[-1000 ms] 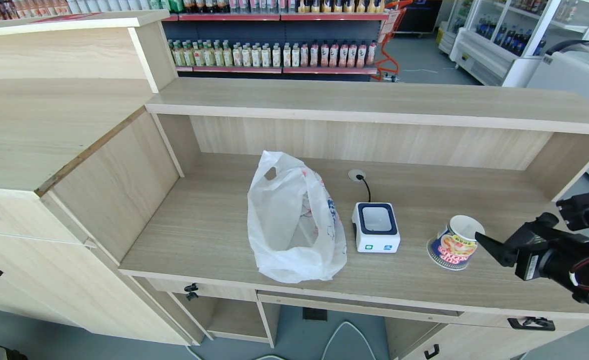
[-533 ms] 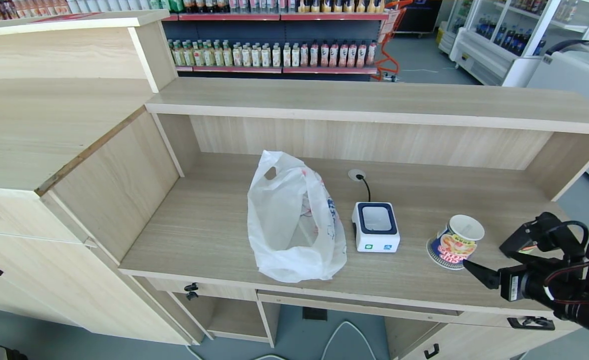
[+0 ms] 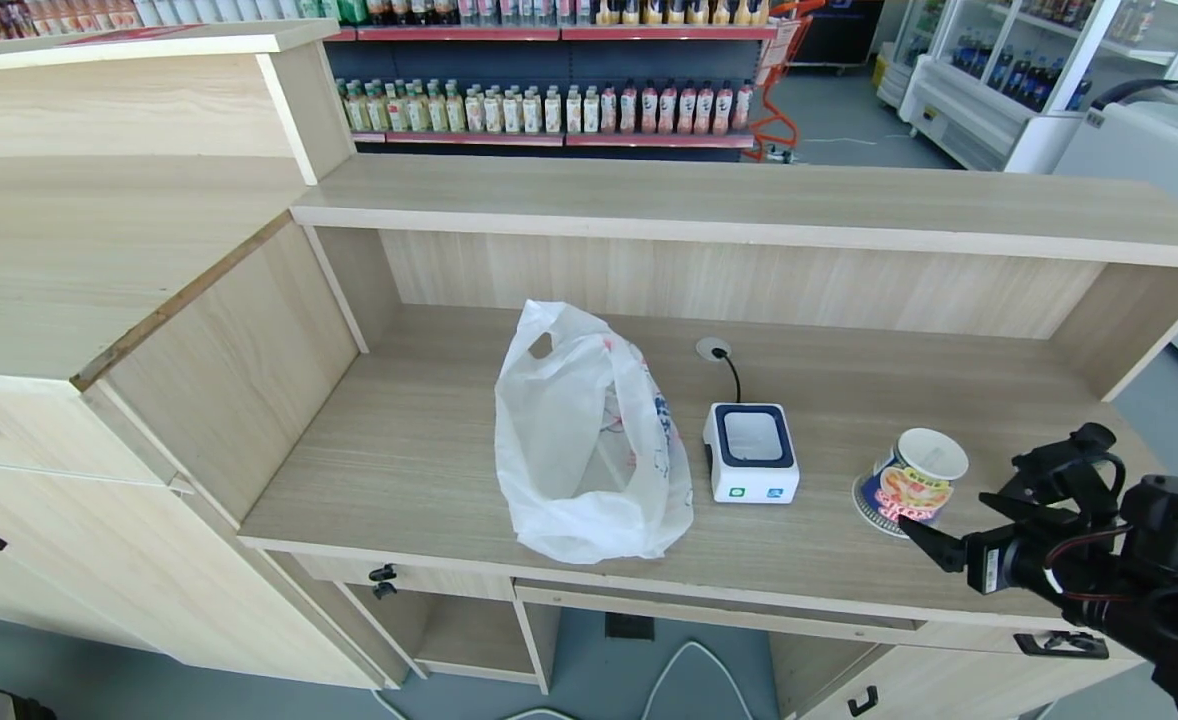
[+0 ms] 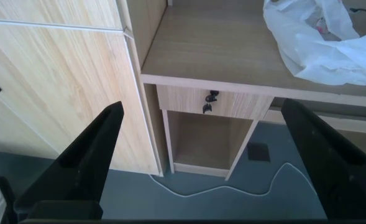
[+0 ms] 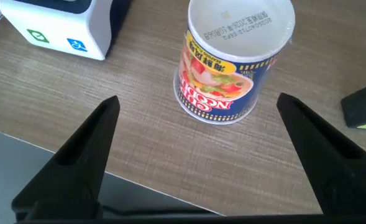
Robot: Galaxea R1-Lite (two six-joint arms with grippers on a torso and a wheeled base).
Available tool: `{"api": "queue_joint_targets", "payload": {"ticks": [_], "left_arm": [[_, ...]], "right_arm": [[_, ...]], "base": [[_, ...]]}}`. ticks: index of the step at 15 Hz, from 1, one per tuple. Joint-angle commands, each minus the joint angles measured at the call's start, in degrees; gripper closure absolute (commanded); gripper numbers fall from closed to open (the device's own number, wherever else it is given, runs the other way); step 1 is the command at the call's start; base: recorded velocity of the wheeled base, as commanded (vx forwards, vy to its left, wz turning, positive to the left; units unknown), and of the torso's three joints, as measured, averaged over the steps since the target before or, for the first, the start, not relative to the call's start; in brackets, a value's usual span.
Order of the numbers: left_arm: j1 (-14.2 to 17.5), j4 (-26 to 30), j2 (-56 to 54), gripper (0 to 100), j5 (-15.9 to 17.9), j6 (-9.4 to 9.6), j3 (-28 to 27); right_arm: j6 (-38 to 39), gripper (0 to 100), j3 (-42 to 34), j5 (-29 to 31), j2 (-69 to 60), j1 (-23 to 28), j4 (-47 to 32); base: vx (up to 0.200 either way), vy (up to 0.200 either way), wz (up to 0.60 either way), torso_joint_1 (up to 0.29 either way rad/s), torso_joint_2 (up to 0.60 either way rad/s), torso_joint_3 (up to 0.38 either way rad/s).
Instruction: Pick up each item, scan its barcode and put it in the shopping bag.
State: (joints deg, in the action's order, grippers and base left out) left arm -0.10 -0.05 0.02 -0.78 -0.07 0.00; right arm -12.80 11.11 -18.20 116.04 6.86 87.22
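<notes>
Right gripper (image 3: 954, 508) hovers by the upturned printed paper noodle cup (image 3: 911, 483), fingers spread, not touching; cup sits on the wooden counter (image 3: 429, 450) right of the white box scanner (image 3: 751, 452) (unscanned, I'd judge); grasp, scan and white plastic shopping bag (image 3: 579, 440) all to do; left gripper (image 4: 201, 104) spread-fingered too.

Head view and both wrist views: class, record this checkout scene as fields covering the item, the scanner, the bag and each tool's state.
item: round printed noodle cup with white top, standing on the light wooden counter, not gripped
scanner: white box-shaped barcode scanner, between cup and bag
bag: white plastic shopping bag, mouth open, on the scanner's left
right tool: open, cup ahead between its fingers, untouched
left tool: open, empty, in front of the counter, away from the items
</notes>
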Motion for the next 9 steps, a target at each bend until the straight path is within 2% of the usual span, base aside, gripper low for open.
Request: {"api": "queue_joint_targets", "payload": {"ticks": [1, 7, 9], "left_arm": [[0.0, 0.0, 0.1, 0, 0.0, -0.01, 0.0], [0.0, 0.0, 0.1, 0, 0.0, -0.01, 0.0], [0.0, 0.0, 0.0, 0, 0.0, -0.01, 0.0]], "right_arm": [[-1.4, 0, 0.8, -2.4, 8.1, -0.2, 2.8], [-2.0, 0, 8.4, -3.6, 14.2, -0.3, 2.8], [-2.0, 0, 9.6, -8.2, 15.7, -0.4, 2.8]], "base": [[0.0, 0.0, 0.0, 0.0, 0.0, 0.0], [0.0, 0.0, 0.0, 0.0, 0.0, 0.0], [0.0, 0.0, 0.0, 0.0, 0.0, 0.0]]}}
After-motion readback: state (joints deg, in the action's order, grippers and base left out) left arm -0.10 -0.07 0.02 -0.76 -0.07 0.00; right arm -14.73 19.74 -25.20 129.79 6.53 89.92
